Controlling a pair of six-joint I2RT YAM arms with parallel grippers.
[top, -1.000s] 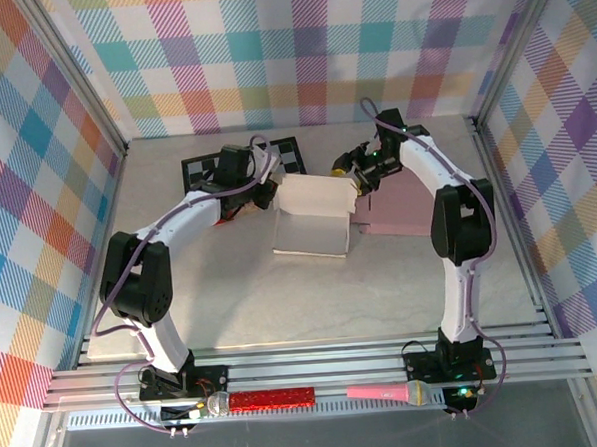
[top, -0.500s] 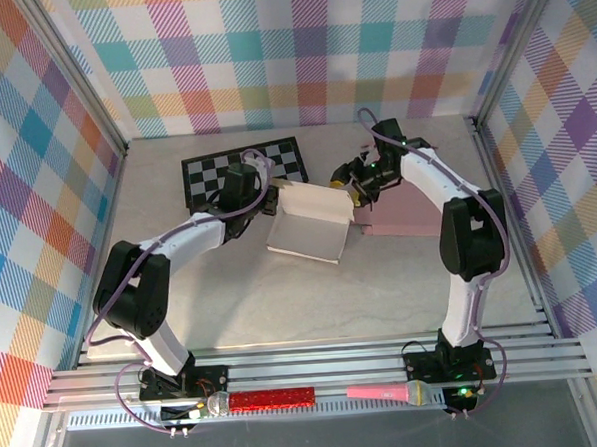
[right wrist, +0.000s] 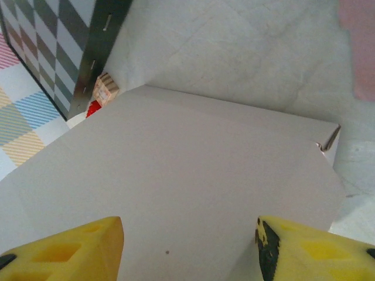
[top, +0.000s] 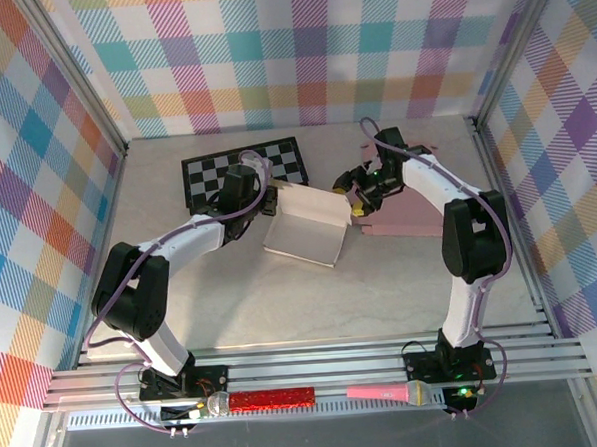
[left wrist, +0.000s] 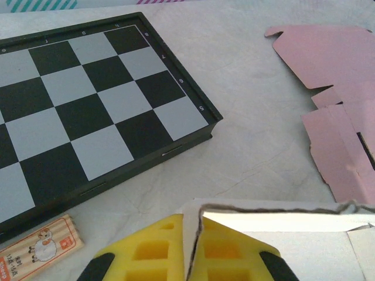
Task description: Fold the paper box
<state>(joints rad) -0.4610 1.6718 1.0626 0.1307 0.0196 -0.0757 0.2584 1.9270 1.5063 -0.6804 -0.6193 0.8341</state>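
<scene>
The white paper box [top: 304,228] lies partly folded mid-table, its back wall raised. My left gripper [top: 267,200] is at the box's back-left corner. In the left wrist view its yellow fingers [left wrist: 149,254] are shut on the upright edge of the box wall [left wrist: 281,222]. My right gripper [top: 355,195] is at the box's back-right corner. In the right wrist view the gripper [right wrist: 190,246] stands open, one yellow finger on each side, close over a broad white box panel [right wrist: 193,175].
A black-and-white chessboard [top: 246,169] lies behind the box on the left. A flat pink cardboard blank [top: 403,213] lies to the right, under the right arm. A small wooden block [left wrist: 38,252] sits by the chessboard. Two microphones [top: 273,397] rest on the front rail.
The box has turned a little with my left gripper holding it. The left arm has turned, uncovering more of the chessboard. The right gripper followed the box's right corner.
</scene>
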